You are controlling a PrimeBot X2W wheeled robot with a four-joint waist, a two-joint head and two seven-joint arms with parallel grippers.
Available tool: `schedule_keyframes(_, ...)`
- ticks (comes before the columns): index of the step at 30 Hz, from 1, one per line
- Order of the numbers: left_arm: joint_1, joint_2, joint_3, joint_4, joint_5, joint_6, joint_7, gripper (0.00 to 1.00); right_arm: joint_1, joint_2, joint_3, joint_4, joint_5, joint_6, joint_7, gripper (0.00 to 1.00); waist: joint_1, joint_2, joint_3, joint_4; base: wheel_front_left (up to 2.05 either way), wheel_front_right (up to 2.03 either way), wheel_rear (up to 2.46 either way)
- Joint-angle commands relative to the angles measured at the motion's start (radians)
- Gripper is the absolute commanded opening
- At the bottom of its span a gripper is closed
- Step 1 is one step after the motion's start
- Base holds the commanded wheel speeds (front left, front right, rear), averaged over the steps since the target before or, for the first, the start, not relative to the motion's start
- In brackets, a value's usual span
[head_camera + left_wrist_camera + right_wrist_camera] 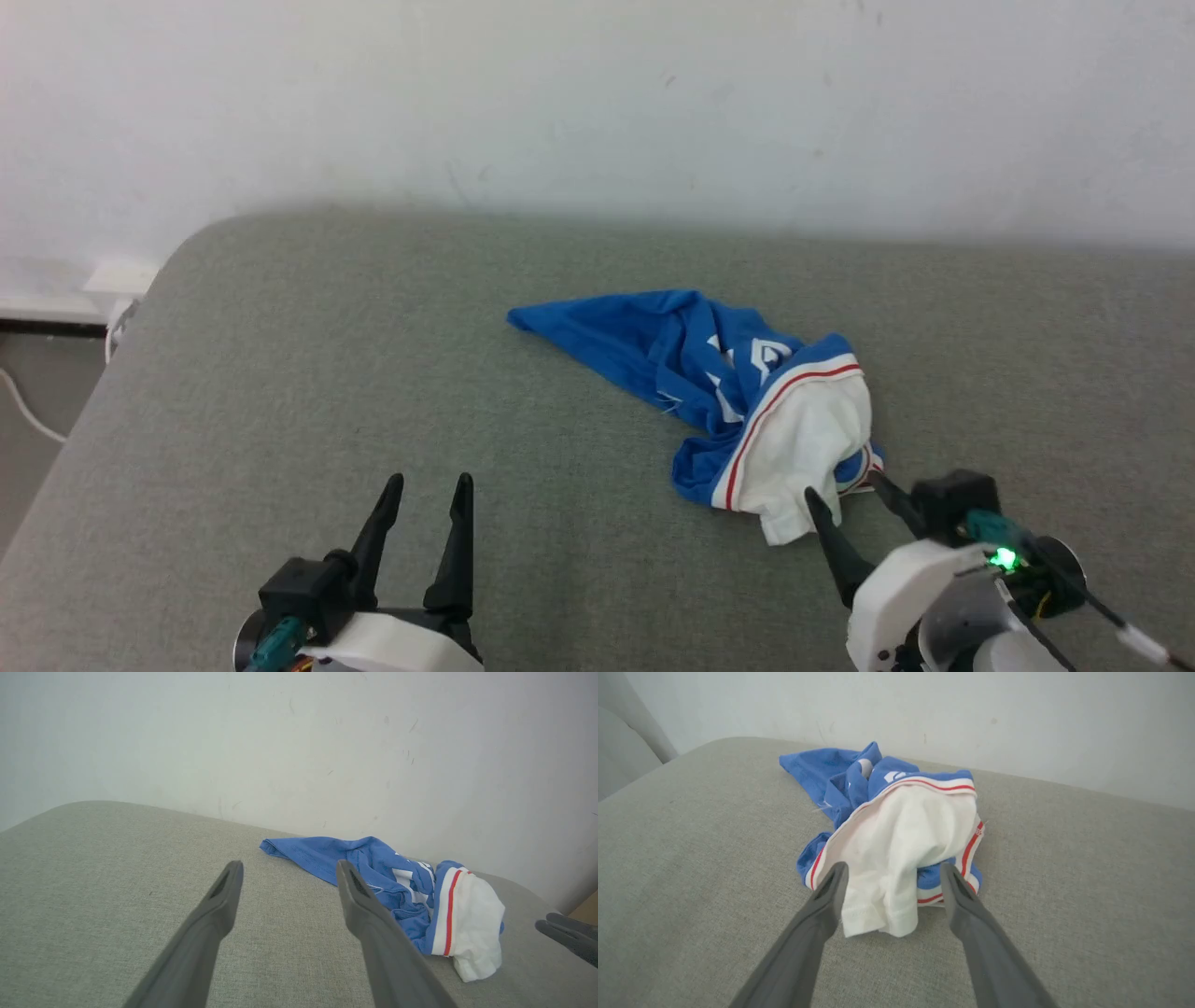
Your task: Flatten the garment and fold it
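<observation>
The garment (pixel 738 392), a royal-blue shirt with a white sleeve and red-and-white striped trim, lies crumpled in a heap on the grey-green cushion (pixel 373 373). It also shows in the left wrist view (pixel 402 891) and the right wrist view (pixel 896 830). My right gripper (pixel 845 490) is open at the heap's near edge, its fingers straddling the white sleeve hem (pixel 878 914) without closing on it. My left gripper (pixel 429 490) stands open over bare cushion, well to the left of the shirt, with nothing between its fingers.
A white wall (pixel 597 103) rises right behind the cushion. The cushion's rounded left edge (pixel 112 373) drops toward a floor with a white cable (pixel 23 401). Bare cushion lies all around the heap.
</observation>
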Motion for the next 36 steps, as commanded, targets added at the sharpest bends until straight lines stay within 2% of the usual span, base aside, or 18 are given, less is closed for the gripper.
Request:
schedule_keyframes(1, -0.019, -0.009, 0.008, 0.009, 0.016, -0.01, -0.005, 1.0, -0.029, -0.017, 0.016, 0.012, 0.018, -0.001, 0.052, 1.0, 0.0, -0.0002, 0.028, 0.035, 0.0, 0.0, 0.0)
schedule_keyframes(8, -0.048, -0.033, 0.028, 0.041, 0.043, -0.037, -0.005, 1.0, -0.127, -0.08, 0.056, 0.072, 0.081, -0.001, 0.363, 1.0, 0.0, -0.0002, 0.079, 0.093, 0.0, 0.0, 0.0)
schedule_keyframes(11, -0.059, -0.037, 0.029, 0.048, 0.048, -0.044, -0.005, 1.0, -0.161, -0.094, 0.066, 0.087, 0.101, -0.001, 0.434, 1.0, 0.0, -0.0002, 0.1, 0.113, 0.0, 0.0, 0.0)
schedule_keyframes(14, -0.071, -0.039, 0.026, 0.053, 0.049, -0.05, -0.005, 1.0, -0.188, -0.108, 0.075, 0.103, 0.109, -0.001, 0.459, 1.0, 0.0, -0.0002, 0.12, 0.131, 0.0, 0.0, 0.0)
schedule_keyframes(15, -0.075, -0.039, 0.024, 0.055, 0.048, -0.051, -0.005, 1.0, -0.194, -0.113, 0.078, 0.112, 0.11, -0.001, 0.465, 0.79, 0.0, -0.0002, 0.126, 0.136, 0.0, 0.0, 0.0)
schedule_keyframes(16, -0.079, -0.039, 0.021, 0.055, 0.044, -0.051, -0.005, 1.0, -0.198, -0.117, 0.083, 0.122, 0.11, -0.001, 0.47, 0.35, 0.0, -0.0002, 0.131, 0.141, 0.0, 0.0, 0.0)
schedule_keyframes(17, -0.083, -0.039, 0.016, 0.056, 0.039, -0.051, -0.005, 1.0, -0.201, -0.121, 0.088, 0.129, 0.11, -0.001, 0.472, 0.0, 0.0, -0.0002, 0.135, 0.145, 0.0, 0.0, 0.0)
schedule_keyframes(21, -0.088, -0.04, 0.005, 0.065, 0.029, -0.043, -0.005, 1.0, -0.2, -0.117, 0.125, 0.13, 0.132, -0.001, 0.467, 0.0, 0.0, -0.0002, 0.132, 0.153, 0.0, 0.0, 0.0)
schedule_keyframes(28, -0.076, -0.04, 0.006, 0.093, 0.038, -0.04, -0.005, 1.0, -0.195, -0.07, 0.237, 0.05, 0.186, -0.001, 0.427, 0.0, 0.0, -0.0002, 0.073, 0.15, 0.0, 0.0, 0.0)
schedule_keyframes(36, -0.062, -0.04, 0.002, 0.108, 0.033, -0.042, -0.005, 1.0, -0.203, -0.003, 0.443, 0.064, 0.262, -0.001, 0.389, 0.0, 0.0, -0.0002, 0.029, 0.16, 0.0, 0.0, 0.0)
